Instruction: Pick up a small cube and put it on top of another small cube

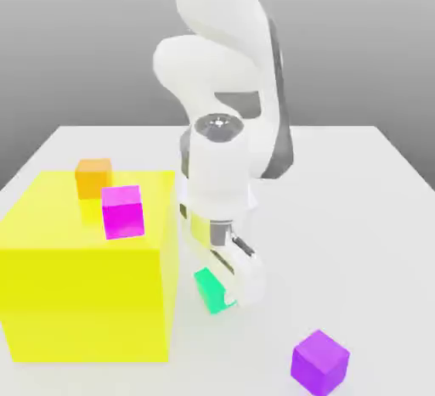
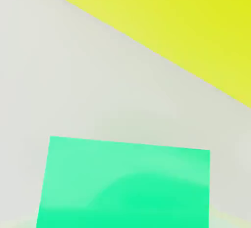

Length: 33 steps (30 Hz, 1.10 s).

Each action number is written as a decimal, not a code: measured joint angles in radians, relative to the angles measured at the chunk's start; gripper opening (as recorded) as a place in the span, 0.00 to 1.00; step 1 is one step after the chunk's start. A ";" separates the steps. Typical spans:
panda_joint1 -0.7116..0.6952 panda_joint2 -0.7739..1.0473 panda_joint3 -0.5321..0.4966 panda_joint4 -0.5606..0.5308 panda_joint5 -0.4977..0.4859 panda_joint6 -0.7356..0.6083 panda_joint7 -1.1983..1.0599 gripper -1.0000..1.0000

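Exterior view: the teal cube (image 1: 209, 289) sits on the tabletop (image 1: 357, 216) just beside the yellow block (image 1: 85, 301), with the gripper (image 1: 231, 288) down at it, jaws closed on its sides. It looks rigid, light and smooth; flat opposite faces suit the grip. The arm hides part of the cube.

Hand view: the teal cube (image 2: 125, 183) is cut off at the edge, near the yellow block (image 2: 186, 26).

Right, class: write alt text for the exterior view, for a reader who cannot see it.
A white robot arm reaches down with its pincer shut on a small green cube on a white table, beside a big yellow block. Orange and magenta cubes sit on the block; a purple cube lies nearer the camera.
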State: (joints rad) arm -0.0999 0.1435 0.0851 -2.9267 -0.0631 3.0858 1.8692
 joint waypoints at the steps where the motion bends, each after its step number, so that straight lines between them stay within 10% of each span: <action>1: -0.012 -0.013 0.014 0.000 0.013 -0.012 -0.011 0.00; 19: -0.015 -0.237 0.063 -0.060 0.125 -0.189 -0.070 0.00; 26: 0.060 -0.406 -0.044 0.107 0.316 -0.448 -0.295 0.00; 33: 0.026 -0.558 -0.159 0.217 0.284 -0.691 -0.528 0.00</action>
State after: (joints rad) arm -0.0738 -0.4149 -0.0737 -2.7101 0.2213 2.3951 1.3417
